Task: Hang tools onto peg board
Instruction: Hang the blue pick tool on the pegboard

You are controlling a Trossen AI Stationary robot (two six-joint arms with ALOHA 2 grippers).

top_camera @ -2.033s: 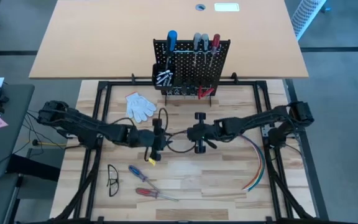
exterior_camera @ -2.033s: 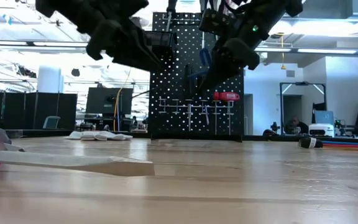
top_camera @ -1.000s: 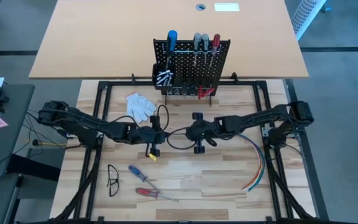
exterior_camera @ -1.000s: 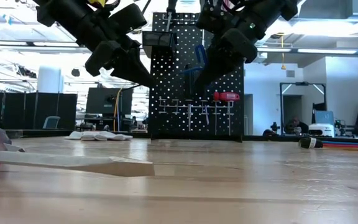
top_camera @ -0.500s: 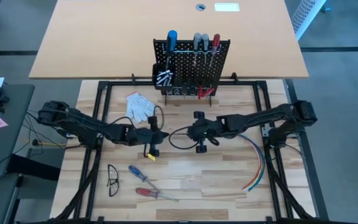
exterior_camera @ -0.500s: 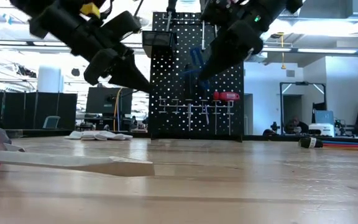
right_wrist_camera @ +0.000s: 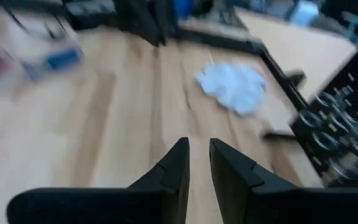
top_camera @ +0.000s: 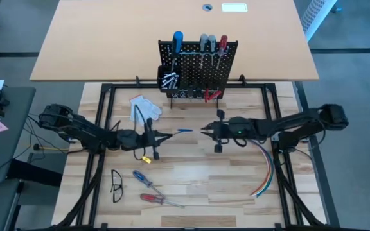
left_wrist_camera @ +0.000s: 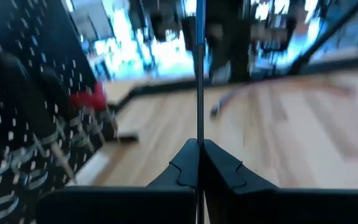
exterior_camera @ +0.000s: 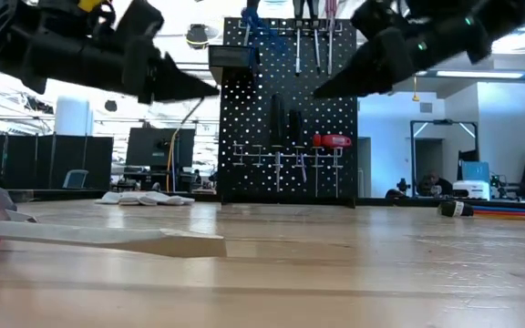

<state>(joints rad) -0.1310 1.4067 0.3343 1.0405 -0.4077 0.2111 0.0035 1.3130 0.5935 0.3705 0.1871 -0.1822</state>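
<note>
The peg board (top_camera: 198,64) stands upright at the table's far edge. Blue, grey and red-handled tools hang on it, and its bin (top_camera: 169,80) holds silver bits. Above the table's middle, my left gripper (top_camera: 166,135) is shut on a thin tool shaft whose far end is blue (top_camera: 184,131). Facing it from the right, a short gap away, my right gripper (top_camera: 204,131) points at it. Its fingers (right_wrist_camera: 179,162) stand slightly open with nothing between them. A blue screwdriver (top_camera: 142,178) and a red one (top_camera: 156,199) lie flat on the table at the near left. My left gripper pinches the thin metal shaft (left_wrist_camera: 199,124) between its two fingers. The fingers lie level and point toward the table's right. The shaft runs along them and sticks out ahead of the tips. The tool is lifted clear of the table.
A white glove (top_camera: 145,108) lies left of the peg board. Safety glasses (top_camera: 116,184) lie at the near left. A bundle of coloured cables (top_camera: 265,170) curves along the right side. Bare wood shows at the near middle.
The two grippers, close together over the table's middle with the tool between them, have drawn apart. My right gripper has come off the tool and gone toward the table's right edge. My left has gone left and tipped up to level, having closed on the tool.
</note>
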